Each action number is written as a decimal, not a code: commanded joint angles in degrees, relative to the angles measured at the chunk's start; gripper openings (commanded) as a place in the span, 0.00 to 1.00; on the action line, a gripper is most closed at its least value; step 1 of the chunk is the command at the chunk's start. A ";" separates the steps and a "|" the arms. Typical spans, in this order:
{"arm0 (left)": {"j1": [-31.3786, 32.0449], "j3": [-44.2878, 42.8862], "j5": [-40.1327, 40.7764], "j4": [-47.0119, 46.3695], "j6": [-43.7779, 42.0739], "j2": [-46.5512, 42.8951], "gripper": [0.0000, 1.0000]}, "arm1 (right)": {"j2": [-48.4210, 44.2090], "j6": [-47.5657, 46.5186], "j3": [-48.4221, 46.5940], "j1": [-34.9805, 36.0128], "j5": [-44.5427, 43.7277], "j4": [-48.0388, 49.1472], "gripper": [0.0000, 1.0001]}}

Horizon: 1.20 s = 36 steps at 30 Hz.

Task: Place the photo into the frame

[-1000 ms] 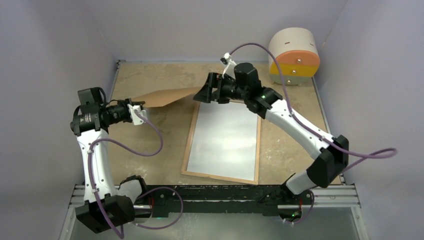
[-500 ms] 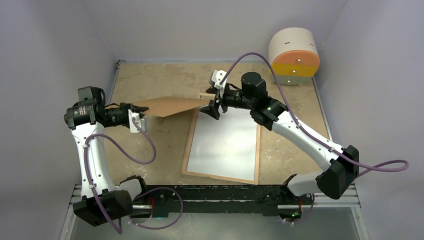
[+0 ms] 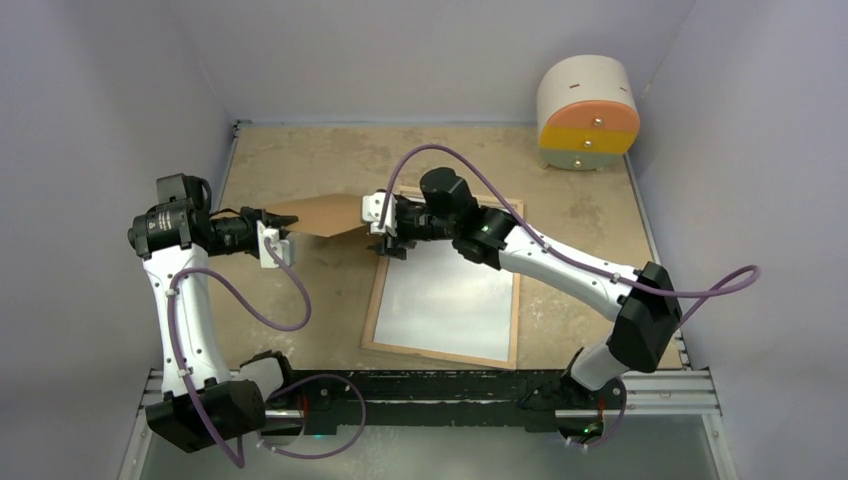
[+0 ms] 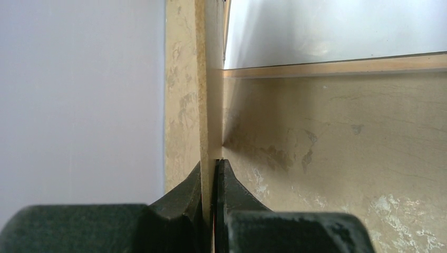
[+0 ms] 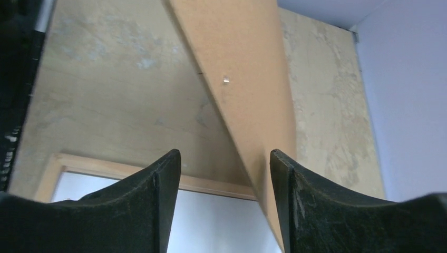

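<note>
Thin rectangular picture frame [image 3: 440, 354], wood-coloured rear face up, white inside: flat on beige counter [image 3: 300, 160]. Plain brown hardboard sheet [image 3: 320, 213]: raised left of the frame's far corner, edge clamped in left gripper [image 3: 270, 220] jaws. Over that corner, right gripper [image 3: 382, 226], jaws spread wide at the sheet's end.

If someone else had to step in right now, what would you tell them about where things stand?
Left gripper: shut on the brown backing board, held tilted in the air.
Right gripper: open at the board's other end.
Frame: lies flat, wood side up, white sheet inside, possibly the photo's back.
Done: board is off.
Left: confirm photo, lay board back.
</note>
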<state>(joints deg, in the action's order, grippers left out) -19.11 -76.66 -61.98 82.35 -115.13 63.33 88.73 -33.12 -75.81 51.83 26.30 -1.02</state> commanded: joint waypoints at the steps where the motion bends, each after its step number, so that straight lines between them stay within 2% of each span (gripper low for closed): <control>1: 0.11 -2.35 -5.57 -0.95 -3.14 -0.60 0.00 | 0.94 -4.84 -3.88 1.02 -6.84 2.89 0.57; 5: 0.13 -2.53 -5.96 -1.29 -2.98 -0.55 0.00 | 3.40 -6.73 -5.53 1.09 -9.73 2.90 0.23; 7: 0.13 -2.33 -6.37 -3.04 -1.13 -0.81 0.00 | 3.35 -6.50 -5.26 1.08 -10.22 4.51 0.09; 8: 0.10 -1.93 -6.85 -5.87 1.72 -1.14 0.14 | 3.04 -5.61 -4.81 1.10 -10.60 6.20 0.05; 9: 0.09 -1.28 -7.33 -10.48 7.44 -1.81 0.37 | 2.58 -4.59 -4.30 1.13 -10.99 7.98 0.01; 10: 0.08 -0.23 -7.69 -16.38 14.05 -2.76 0.65 | 2.14 -3.67 -3.79 1.12 -11.32 9.76 0.00; 11: 0.10 1.19 -7.92 -23.61 21.73 -4.10 0.76 | 1.67 -2.68 -3.33 1.08 -11.85 11.65 0.00; 12: 0.13 3.18 -7.82 -31.23 30.02 -5.54 0.80 | 1.32 -1.48 -3.01 1.08 -12.68 13.39 0.00; 16: 0.13 12.19 -3.08 -67.77 65.09 -11.13 0.86 | 0.82 6.60 -3.30 1.08 -16.50 18.92 0.00; 18: 0.13 13.98 1.85 -79.47 78.42 -11.81 0.87 | 1.19 11.49 -4.75 1.00 -16.22 19.02 0.00; 19: 0.13 13.39 4.87 -82.40 83.65 -11.20 0.88 | 1.57 14.00 -5.55 0.93 -17.32 19.25 0.00; 21: 0.13 9.95 10.41 -83.12 90.13 -8.15 0.89 | 2.41 17.89 -7.56 0.82 -18.53 18.25 0.00; 26: 0.04 0.22 20.77 -73.81 97.76 -1.03 0.91 | 3.45 33.50 -12.82 -2.59 -16.91 13.77 0.00; 31: -0.13 -1.29 26.34 -73.02 100.76 0.08 0.93 | 5.08 54.18 -14.54 -10.95 -7.38 12.21 0.00; 36: -0.74 -2.24 28.72 -73.35 104.03 0.25 0.94 | 6.73 62.65 -13.85 -15.38 -1.17 12.63 0.00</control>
<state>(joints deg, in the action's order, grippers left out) -19.22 -75.77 -37.74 10.35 -16.95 63.99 94.56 16.82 -87.59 38.79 18.20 8.95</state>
